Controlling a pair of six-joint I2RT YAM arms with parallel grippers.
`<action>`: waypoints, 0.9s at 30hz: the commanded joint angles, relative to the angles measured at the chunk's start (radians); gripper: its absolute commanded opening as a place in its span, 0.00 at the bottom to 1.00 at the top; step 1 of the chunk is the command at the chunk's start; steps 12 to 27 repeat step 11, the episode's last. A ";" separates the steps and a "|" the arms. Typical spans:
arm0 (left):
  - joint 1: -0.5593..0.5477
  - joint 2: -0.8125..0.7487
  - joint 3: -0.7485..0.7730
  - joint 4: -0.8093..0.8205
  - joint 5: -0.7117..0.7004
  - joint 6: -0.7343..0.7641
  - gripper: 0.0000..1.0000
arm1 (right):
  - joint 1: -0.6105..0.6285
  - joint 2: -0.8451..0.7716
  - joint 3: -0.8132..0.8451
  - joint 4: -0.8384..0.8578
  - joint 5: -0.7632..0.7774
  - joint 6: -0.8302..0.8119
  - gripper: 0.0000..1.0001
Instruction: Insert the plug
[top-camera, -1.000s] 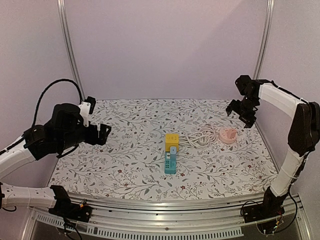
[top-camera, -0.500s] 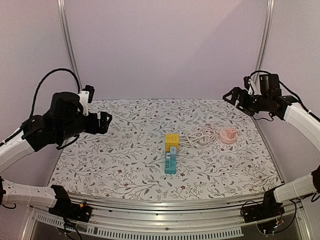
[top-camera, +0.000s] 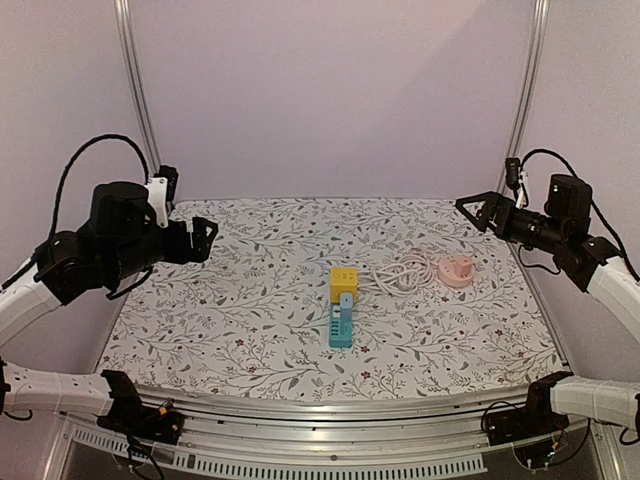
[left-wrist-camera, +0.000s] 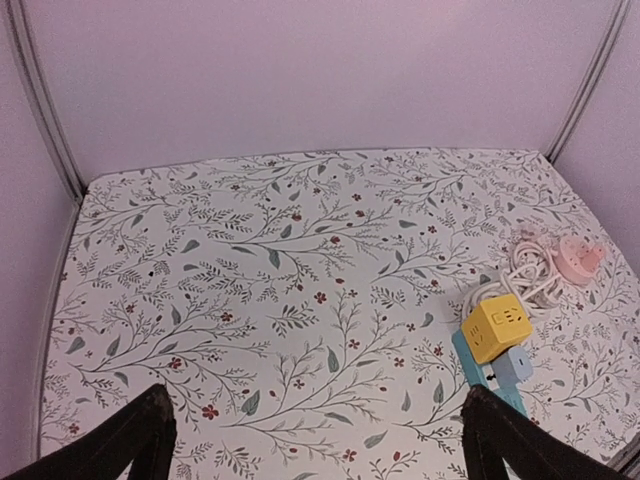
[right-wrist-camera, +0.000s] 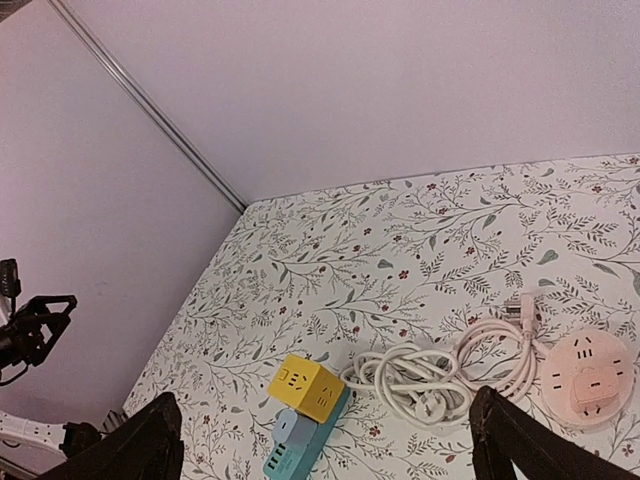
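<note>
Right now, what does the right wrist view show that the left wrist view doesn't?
Only the right wrist view: the plug lying loose on the table beside the round pink socket, and the left gripper, open, off the table's far side. Only the left wrist view: the right rear frame post. Both: the yellow cube socket, teal power strip and coiled white cable.

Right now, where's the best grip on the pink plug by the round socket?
Likely the body of the pink plug, pinched across its sides from above: it lies flat on the table, attached to the end of the white cord. Prongs too small to read.
</note>
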 joint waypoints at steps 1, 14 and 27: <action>0.014 -0.016 0.021 -0.021 -0.008 -0.013 1.00 | -0.003 -0.022 -0.021 0.024 -0.016 0.005 0.99; 0.014 -0.016 0.012 -0.012 -0.009 -0.017 1.00 | -0.003 -0.048 -0.006 0.006 0.039 -0.006 0.99; 0.014 -0.016 0.012 -0.012 -0.009 -0.017 1.00 | -0.003 -0.048 -0.006 0.006 0.039 -0.006 0.99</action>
